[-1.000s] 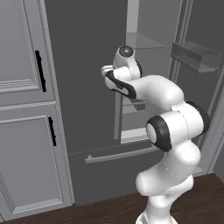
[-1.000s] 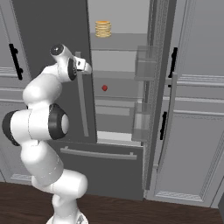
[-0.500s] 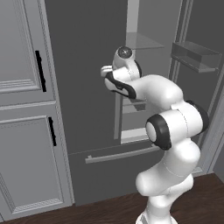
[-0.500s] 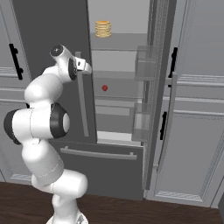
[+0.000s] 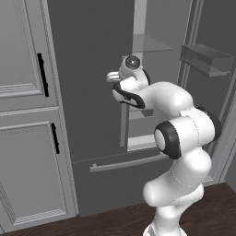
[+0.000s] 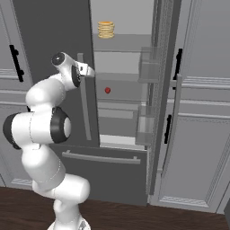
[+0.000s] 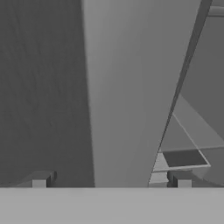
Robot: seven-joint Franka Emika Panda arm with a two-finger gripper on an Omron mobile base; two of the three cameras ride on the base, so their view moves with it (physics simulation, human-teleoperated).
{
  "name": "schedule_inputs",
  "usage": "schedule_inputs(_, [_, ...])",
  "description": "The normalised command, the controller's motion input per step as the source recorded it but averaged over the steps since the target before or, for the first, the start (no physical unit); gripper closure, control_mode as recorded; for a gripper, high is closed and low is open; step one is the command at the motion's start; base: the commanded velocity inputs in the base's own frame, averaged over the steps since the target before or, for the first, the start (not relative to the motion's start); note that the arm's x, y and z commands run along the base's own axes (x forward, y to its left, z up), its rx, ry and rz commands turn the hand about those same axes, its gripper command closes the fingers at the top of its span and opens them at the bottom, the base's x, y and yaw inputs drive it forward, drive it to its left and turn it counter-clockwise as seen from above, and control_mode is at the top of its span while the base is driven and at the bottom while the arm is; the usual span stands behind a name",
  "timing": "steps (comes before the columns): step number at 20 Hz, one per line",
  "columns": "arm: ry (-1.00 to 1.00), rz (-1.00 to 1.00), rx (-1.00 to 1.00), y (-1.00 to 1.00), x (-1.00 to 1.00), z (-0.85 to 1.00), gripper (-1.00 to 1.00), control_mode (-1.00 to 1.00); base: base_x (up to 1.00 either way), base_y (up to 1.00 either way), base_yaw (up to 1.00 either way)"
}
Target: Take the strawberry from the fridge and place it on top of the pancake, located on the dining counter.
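One tiny red strawberry [image 6: 108, 90] sits mid-frame on the dark grey fridge's [image 6: 54, 36] glass shelf. My end effector [image 7: 111, 181], fingers apart, faces the left door; reaching in could clip it.

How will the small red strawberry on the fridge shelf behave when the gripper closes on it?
The strawberry looks tiny and rounded, so it may roll on the shelf if nudged. It is probably light and soft, so a gentle squeeze seems wise.
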Motion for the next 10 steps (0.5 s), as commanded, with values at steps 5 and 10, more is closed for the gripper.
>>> schedule_inputs(5, [-0.19, -0.04, -0.01, 0.0, 0.0, -0.18, -1.0, -1.0, 0.0, 0.0, 0.0])
schedule_inputs(10, [-0.1, -0.01, 0.0, 0.0, 0.01, -0.03, 1.0, -1.0, 0.0, 0.0, 0.0])
